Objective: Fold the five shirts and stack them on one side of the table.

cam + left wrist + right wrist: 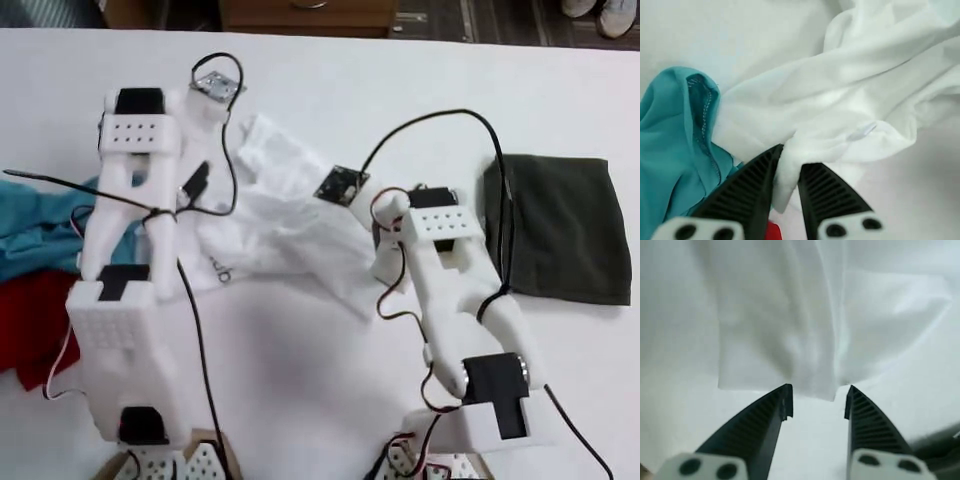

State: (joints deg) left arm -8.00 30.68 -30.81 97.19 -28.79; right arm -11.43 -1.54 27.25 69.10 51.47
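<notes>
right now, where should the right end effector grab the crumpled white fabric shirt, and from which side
Probably the straight free hem of the crumpled white fabric shirt, lying flat just ahead of the open right end effector. Come in low from the bare table side, so one finger slides under the edge. The left end effector grips another fold.
</notes>
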